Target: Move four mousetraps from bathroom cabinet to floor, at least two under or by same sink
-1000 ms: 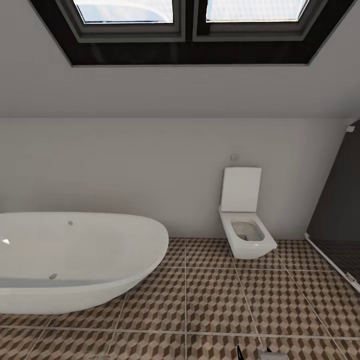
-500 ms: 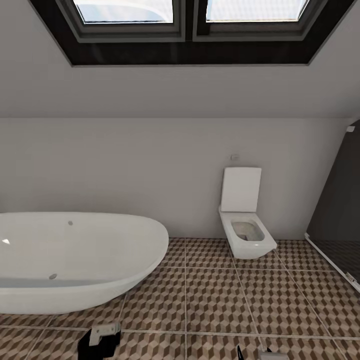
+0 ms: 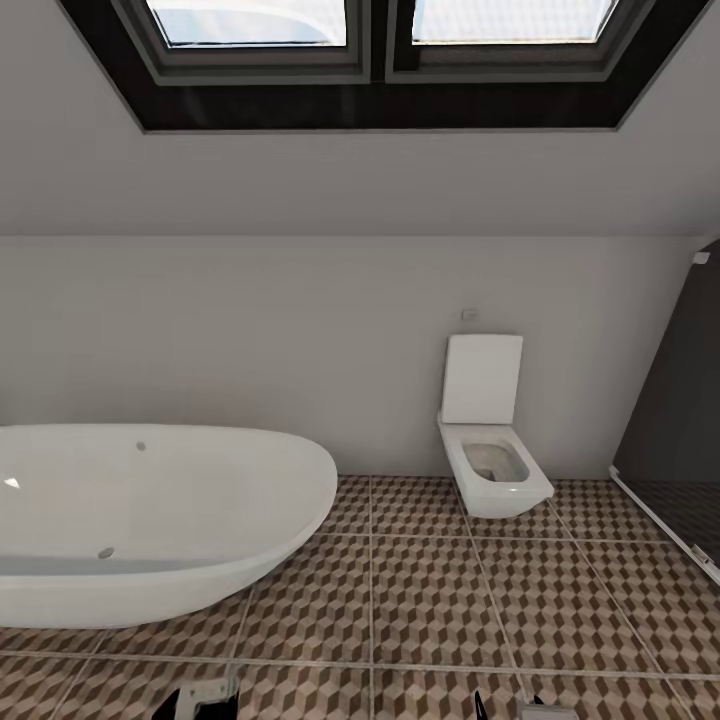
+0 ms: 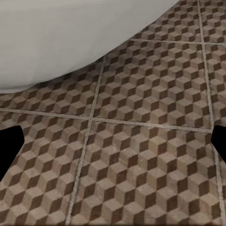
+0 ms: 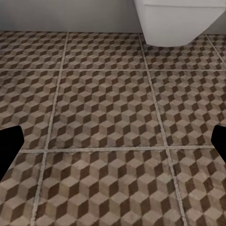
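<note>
— What do you have in front of you?

— From the head view I see the bathroom floor of large square tiles printed with brown-and-beige cubes [image 3: 430, 600]. A white oval freestanding bathtub [image 3: 150, 520] stands on it at the left. A white wall-hung toilet with its lid raised [image 3: 490, 450] sits against the pale back wall, well apart from the tub. A dark glass shower screen [image 3: 680, 400] closes the right side, and a dark-framed skylight [image 3: 380, 60] is set in the sloped ceiling.

— And the end effectors?

— My left end effector [image 3: 200, 697] peeks in at the bottom edge, just in front of the tub; my right end effector [image 3: 520, 708] barely shows at the bottom edge. In each wrist view the dark fingertips [image 4: 9, 148] [image 5: 9, 146] stand far apart at the sides with bare tile between them, so both are spread wide and hold nothing.

— The mousetraps and cabinet?

— I cannot place them from here.
</note>
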Available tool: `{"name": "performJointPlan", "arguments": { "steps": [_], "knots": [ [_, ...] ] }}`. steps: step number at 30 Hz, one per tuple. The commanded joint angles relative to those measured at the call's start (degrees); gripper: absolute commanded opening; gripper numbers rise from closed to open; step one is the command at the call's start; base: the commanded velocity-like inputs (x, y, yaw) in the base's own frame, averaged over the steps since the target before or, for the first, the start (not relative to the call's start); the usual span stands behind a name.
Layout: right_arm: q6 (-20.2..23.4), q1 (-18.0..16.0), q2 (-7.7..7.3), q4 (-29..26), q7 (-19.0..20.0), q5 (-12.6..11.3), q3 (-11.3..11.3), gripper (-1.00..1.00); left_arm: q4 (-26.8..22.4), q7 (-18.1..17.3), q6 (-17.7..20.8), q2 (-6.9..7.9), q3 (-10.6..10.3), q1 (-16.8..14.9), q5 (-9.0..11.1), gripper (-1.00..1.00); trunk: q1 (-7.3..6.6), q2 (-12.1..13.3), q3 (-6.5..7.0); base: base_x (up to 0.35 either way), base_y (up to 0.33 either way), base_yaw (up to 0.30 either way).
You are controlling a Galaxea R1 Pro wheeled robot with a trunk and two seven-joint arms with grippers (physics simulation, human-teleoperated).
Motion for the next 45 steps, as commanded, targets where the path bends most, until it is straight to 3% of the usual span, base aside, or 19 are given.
{"name": "performJointPlan", "arguments": {
  "steps": [1,16,45],
  "knots": [
    [-0.2,0.0,0.00,0.0,-0.2,0.0,0.0,1.00,0.4,0.1,-0.5,0.00,0.1,0.0,0.0,1.00,0.00,0.0,-0.06,0.000,0.000,0.000],
    [-0.2,0.0,-0.02,0.0,-0.3,0.1,0.0,1.00,3.0,0.1,-1.7,0.90,0.1,0.0,0.0,1.00,0.00,0.0,-0.06,0.000,0.000,0.000],
    [-0.1,0.0,-0.02,0.0,-0.5,0.0,0.0,1.00,5.0,0.1,-1.8,0.87,0.1,-0.1,0.0,1.00,0.00,0.0,-0.06,0.000,0.000,0.000]
  ]
}}
